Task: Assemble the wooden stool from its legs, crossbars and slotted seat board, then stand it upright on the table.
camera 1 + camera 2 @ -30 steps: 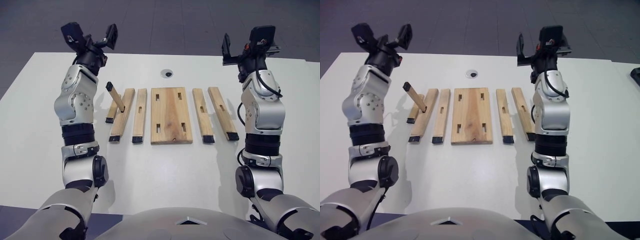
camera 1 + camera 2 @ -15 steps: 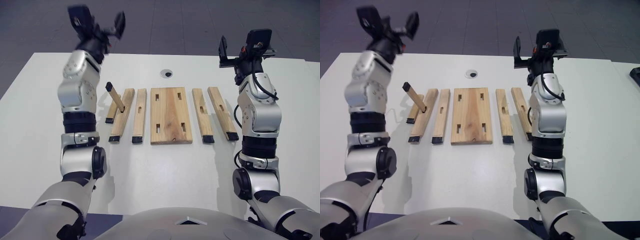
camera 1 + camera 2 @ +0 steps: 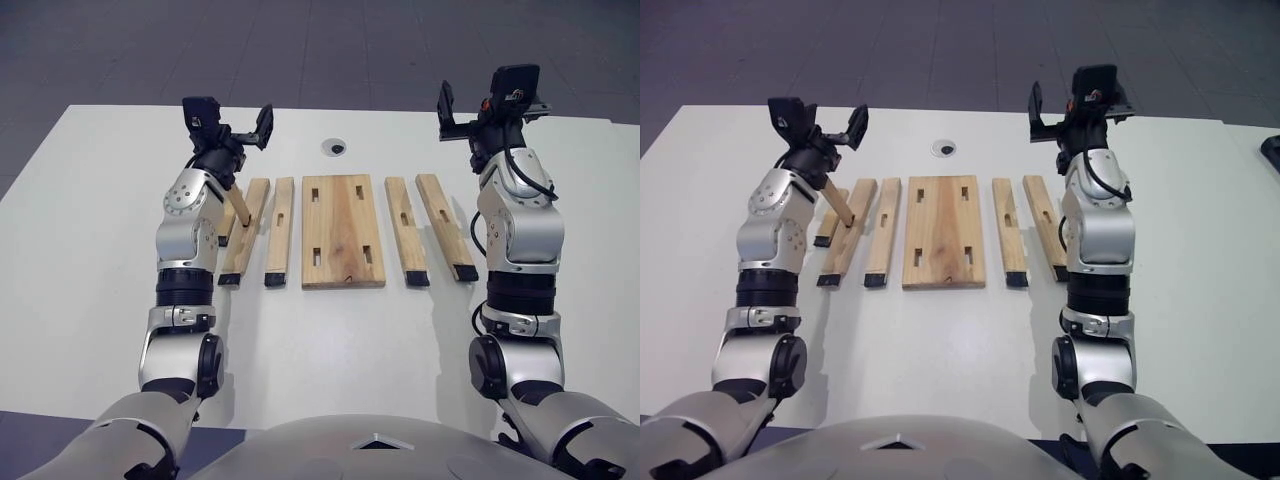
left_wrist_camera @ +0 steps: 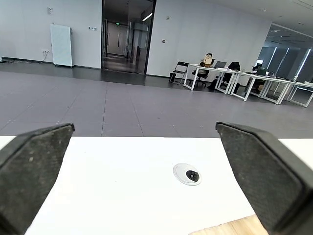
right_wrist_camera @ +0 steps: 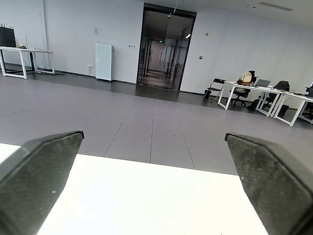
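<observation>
The slotted seat board lies flat at the table's middle. Two long legs lie to its left and two more to its right, all parallel. A short crossbar stands tilted in the leftmost leg's slot, and another short piece lies beside it. My left gripper hovers open just beyond the tilted crossbar, its pads wide apart and holding nothing. My right gripper is held open above the far end of the right legs, its pads apart.
A round cable hole sits in the white table beyond the seat board. The table's near half is bare. Beyond the far edge is dark floor.
My left arm has swung down and inward from a raised pose at the far left, so its gripper now sits over the tilted crossbar. The right arm has barely shifted. The wooden parts have not moved.
</observation>
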{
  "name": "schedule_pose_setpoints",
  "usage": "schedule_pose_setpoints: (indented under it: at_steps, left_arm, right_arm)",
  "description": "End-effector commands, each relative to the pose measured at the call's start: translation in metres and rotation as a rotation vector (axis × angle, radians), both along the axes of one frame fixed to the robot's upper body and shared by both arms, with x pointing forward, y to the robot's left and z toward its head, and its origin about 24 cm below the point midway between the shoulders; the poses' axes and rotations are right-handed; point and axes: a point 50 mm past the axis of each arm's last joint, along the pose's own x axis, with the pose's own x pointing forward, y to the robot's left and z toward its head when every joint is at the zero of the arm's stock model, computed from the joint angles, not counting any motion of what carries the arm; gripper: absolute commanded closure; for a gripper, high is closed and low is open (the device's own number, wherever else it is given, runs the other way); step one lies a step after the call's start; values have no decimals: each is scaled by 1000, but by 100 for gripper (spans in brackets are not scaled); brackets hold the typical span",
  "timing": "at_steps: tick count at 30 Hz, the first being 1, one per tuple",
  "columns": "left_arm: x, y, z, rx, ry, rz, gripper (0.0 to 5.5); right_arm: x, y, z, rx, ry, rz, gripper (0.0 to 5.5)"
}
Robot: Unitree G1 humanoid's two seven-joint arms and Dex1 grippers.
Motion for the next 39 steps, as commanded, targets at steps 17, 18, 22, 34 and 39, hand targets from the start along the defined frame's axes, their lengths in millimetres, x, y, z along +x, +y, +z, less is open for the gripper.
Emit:
schedule_pose_setpoints:
  at_steps: [17, 18, 22, 34, 39]
  left_arm:
    - [-10, 12, -96, 287, 291, 84, 11]
    - [-6, 8, -90, 245, 256, 73, 11]
    - [4, 0, -55, 200, 96, 73, 11]
    - [-96, 13, 9, 386, -137, 162, 11]
    - [-141, 0, -43, 435, 102, 98, 11]
  right_arm:
    - [1, 0, 0, 6, 2, 7, 10]
    - [1, -2, 0, 5, 4, 5, 10]
    - [3, -4, -1, -1, 10, 5, 10]
    - [-11, -24, -12, 18, 33, -78, 10]
    - [-21, -29, -20, 19, 55, -104, 10]
